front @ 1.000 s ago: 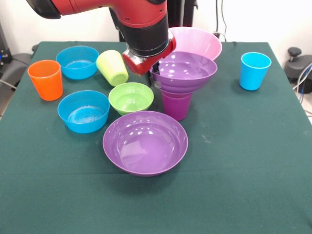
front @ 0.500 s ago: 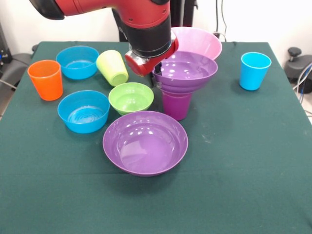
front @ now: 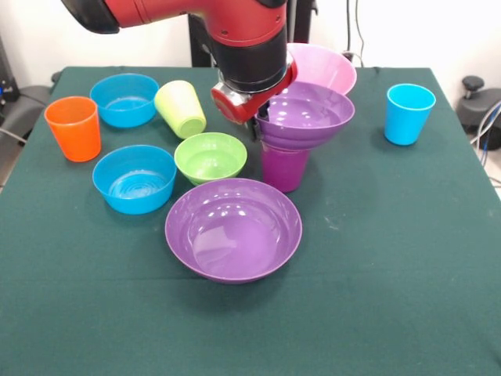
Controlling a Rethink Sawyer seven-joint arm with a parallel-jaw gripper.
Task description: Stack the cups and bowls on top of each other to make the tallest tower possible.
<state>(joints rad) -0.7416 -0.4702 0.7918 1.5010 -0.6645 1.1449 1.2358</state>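
Two pieces make the tower [front: 291, 137] at this moment: a wide purple bowl [front: 307, 115] sits on top of the purple cup [front: 283, 168], near the middle of the table [front: 391, 258]. The hand [front: 252, 125] is at the left rim of this bowl, mostly hidden under the red and black arm, but it is clenched on the rim. The step in hand seems to be the settling of this bowl on the cup; to do it well, the bowl should sit level and centred on the cup's rim, and the hand should leave straight upward, without pulling the rim sideways. The pink bowl [front: 325, 66] stands just behind the tower and could be touched. All containers look empty: the second purple bowl [front: 233, 229] in front, the green bowl [front: 210, 157], two blue bowls [front: 135, 178] [front: 124, 99], the orange cup [front: 73, 128] and the light blue cup [front: 409, 113]. The lime cup [front: 181, 108] leans on its side.
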